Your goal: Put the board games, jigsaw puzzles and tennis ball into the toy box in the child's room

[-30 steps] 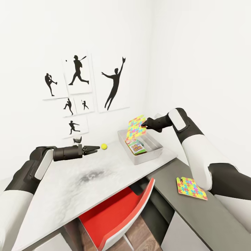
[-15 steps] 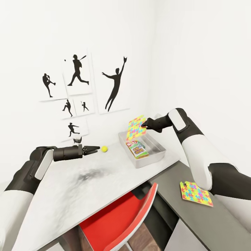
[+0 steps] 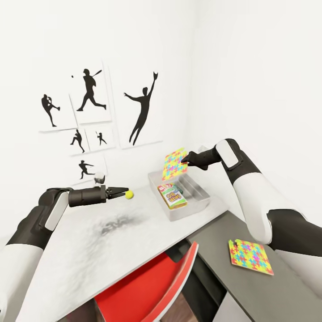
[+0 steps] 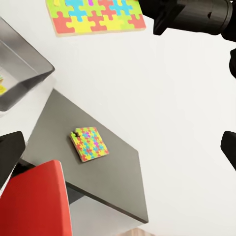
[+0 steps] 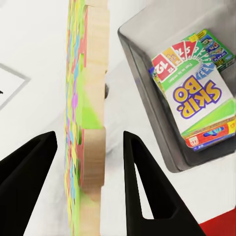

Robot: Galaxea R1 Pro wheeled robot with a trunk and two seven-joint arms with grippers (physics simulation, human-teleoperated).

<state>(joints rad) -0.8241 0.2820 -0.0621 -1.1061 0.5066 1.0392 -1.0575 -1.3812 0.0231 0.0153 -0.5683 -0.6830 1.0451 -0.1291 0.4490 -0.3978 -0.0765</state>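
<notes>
The shallow light grey toy box (image 3: 200, 197) sits near the far right corner of the pale mottled table (image 3: 112, 250), close to the white walls, with open tabletop to its left. Inside it I see several game boxes, one with a white colourful cover (image 3: 173, 196) lying on top of another and one with a green edge beside them; the rest of the floor is bare grey. In the right wrist view the same game boxes lie against one side of the bin.

My right gripper (image 3: 184, 159) hangs above the toy box's far rim, its fingers (image 5: 140, 182) spread either side of a multicoloured jigsaw puzzle panel (image 3: 174, 164) held upright on edge; I cannot tell whether the pads actually press it.

The second jigsaw panel (image 3: 250, 256) lies flat on the lower dark grey cabinet top (image 3: 286, 295), well apart from the box, nearer the wall than the cabinet's front edge. A red chair (image 3: 152, 290) is tucked under the table edge.

My left gripper (image 3: 124, 192) is extended over the middle of the table, jaws wide open, tips just beside the small yellow-green tennis ball (image 3: 129, 194); whether they are touching it, I cannot tell.
</notes>
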